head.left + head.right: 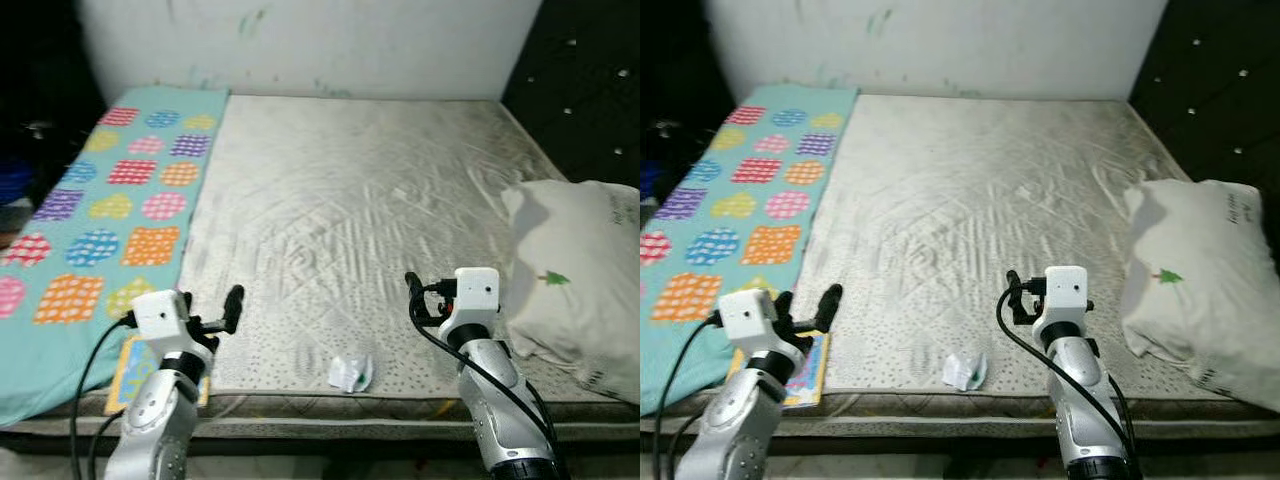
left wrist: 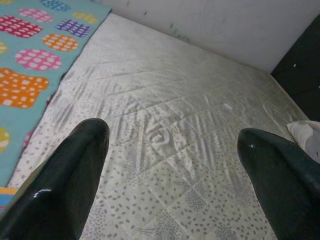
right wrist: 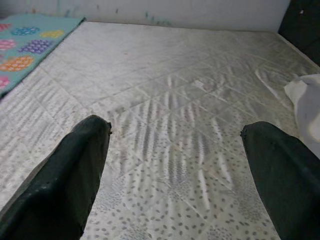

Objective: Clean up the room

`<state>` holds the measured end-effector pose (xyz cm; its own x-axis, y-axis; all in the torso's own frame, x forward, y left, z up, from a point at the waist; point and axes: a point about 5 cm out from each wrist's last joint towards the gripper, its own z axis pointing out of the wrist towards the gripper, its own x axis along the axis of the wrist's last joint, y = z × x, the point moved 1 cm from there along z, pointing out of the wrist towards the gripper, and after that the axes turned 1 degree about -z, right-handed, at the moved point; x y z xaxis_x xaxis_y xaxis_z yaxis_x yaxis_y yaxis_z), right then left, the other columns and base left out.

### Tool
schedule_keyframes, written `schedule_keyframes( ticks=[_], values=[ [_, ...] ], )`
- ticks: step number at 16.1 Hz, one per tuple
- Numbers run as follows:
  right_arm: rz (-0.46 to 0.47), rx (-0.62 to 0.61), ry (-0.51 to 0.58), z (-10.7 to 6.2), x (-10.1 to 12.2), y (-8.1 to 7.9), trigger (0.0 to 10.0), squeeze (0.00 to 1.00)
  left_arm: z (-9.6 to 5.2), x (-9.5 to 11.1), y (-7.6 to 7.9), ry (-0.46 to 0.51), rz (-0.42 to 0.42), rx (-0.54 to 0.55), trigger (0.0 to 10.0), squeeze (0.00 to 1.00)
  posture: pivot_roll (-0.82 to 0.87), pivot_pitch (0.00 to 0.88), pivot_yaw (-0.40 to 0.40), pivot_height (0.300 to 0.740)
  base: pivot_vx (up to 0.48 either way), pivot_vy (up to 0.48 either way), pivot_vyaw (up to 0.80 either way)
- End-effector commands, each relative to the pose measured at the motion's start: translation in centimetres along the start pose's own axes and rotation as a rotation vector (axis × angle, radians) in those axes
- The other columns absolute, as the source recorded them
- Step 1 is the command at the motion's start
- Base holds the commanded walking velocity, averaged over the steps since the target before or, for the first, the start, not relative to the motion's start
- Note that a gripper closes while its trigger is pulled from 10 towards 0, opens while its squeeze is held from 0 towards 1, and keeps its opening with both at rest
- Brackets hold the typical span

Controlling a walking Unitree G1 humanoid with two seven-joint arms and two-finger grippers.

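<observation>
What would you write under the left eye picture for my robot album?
Both grippers, left and right, hover over a bare mattress near a crumpled wrapper, pillow alongside.

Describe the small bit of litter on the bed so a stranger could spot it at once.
Start from the bare quilted mattress and look along its near edge, between the two robot arms. There lies a small crumpled white wrapper with a touch of green. It is the one loose scrap on the mattress, far smaller than the white pillow to its right.

Quilted satiny cloth mattress (image 1: 350,210); matt cotton pillow (image 1: 575,270); crumpled paper wrapper (image 1: 351,373).
</observation>
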<state>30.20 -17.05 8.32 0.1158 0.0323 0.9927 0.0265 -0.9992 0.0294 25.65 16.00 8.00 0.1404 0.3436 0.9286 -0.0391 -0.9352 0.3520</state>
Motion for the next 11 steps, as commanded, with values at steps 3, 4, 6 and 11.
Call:
schedule_keyframes(
  ticks=[3, 4, 6, 11],
  values=[
    [0.008, -0.075, 0.041, -0.3, 0.6, 1.4, 10.0, 0.00, 0.9, -0.6, 0.7, -0.047, 0.024, -0.060, 10.0, 0.00, -0.18, 0.002, 0.089, 0.740, 0.000, 0.000, 0.00],
    [0.007, -0.084, 0.040, -0.5, 0.5, 1.6, 10.0, 0.00, 1.3, -0.4, 0.9, -0.047, 0.031, -0.075, 10.0, 0.00, -0.19, 0.002, 0.100, 0.740, 0.000, 0.000, 0.00],
    [0.006, -0.086, 0.040, -0.4, 0.4, 1.8, 10.0, 0.00, 1.7, -0.2, 0.9, -0.040, 0.031, -0.073, 10.0, 0.00, -0.18, 0.001, 0.089, 0.740, 0.000, 0.000, 0.00],
    [-0.021, -0.008, 0.035, 0.6, 0.8, 0.8, 10.0, 0.00, 0.8, -0.6, 0.2, -0.017, 0.007, 0.001, 10.0, 0.00, -0.14, 0.002, 0.012, 0.740, 0.000, 0.000, 0.00]
  ],
)
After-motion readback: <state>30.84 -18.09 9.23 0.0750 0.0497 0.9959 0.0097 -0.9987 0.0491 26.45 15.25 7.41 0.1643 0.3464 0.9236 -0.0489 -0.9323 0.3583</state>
